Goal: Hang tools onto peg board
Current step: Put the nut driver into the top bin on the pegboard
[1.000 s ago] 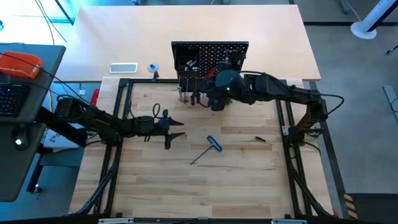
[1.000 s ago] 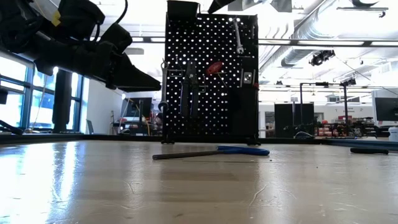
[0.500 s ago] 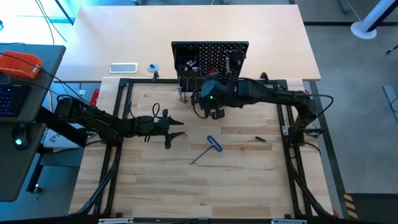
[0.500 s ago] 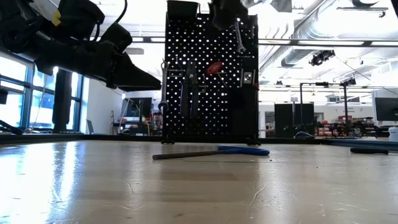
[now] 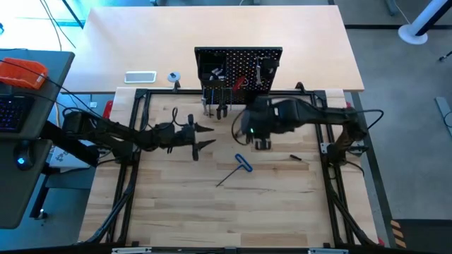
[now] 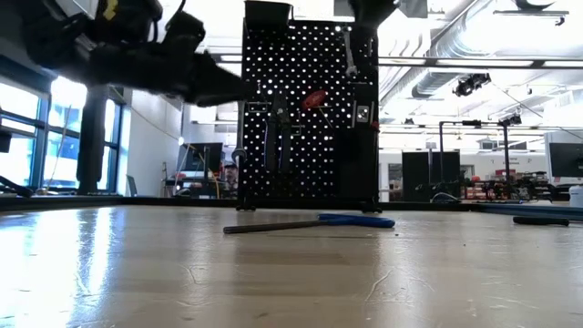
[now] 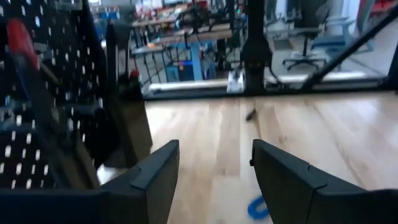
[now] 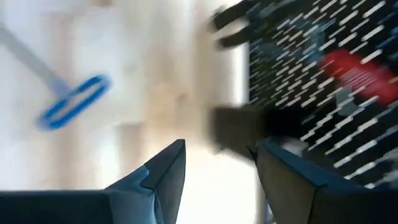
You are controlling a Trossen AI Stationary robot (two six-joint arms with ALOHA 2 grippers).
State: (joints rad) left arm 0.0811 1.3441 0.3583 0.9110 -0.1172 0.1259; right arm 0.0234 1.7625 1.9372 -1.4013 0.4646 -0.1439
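While the peg board (image 5: pixel 239 76) stands upright at the far edge of the wooden desk (image 5: pixel 176 212), the high view shows the right tool (image 5: pixel 262 143) just in front of it, above bare wood, and the blue-handled T hex key (image 5: pixel 239 168) lying a little nearer the front, close to that tool. A slim dark pen-like tool (image 5: pixel 296 157) lies to the right of the hex key, apart from it. The left tool (image 5: pixel 203 137) hangs over the desk's left half, pointing toward the middle, well apart from the hex key. The front half of the desk lies open inside the black frame.

At desk height, the low view shows the hex key (image 6: pixel 314 221) flat on the wood before the board (image 6: pixel 310 114), where a red-handled screwdriver (image 6: pixel 314 98), a silver wrench (image 6: pixel 349 55) and dark pliers (image 6: pixel 276 132) hang.

Through the left wrist view, the left tool (image 7: pixel 214 165) has its fingers spread with nothing between them, the board (image 7: pixel 37 106) beside it.

Through the right wrist view, the right tool (image 8: pixel 219 163) stands open and empty, the hex key (image 8: pixel 71 102) and board (image 8: pixel 336 93) beyond.
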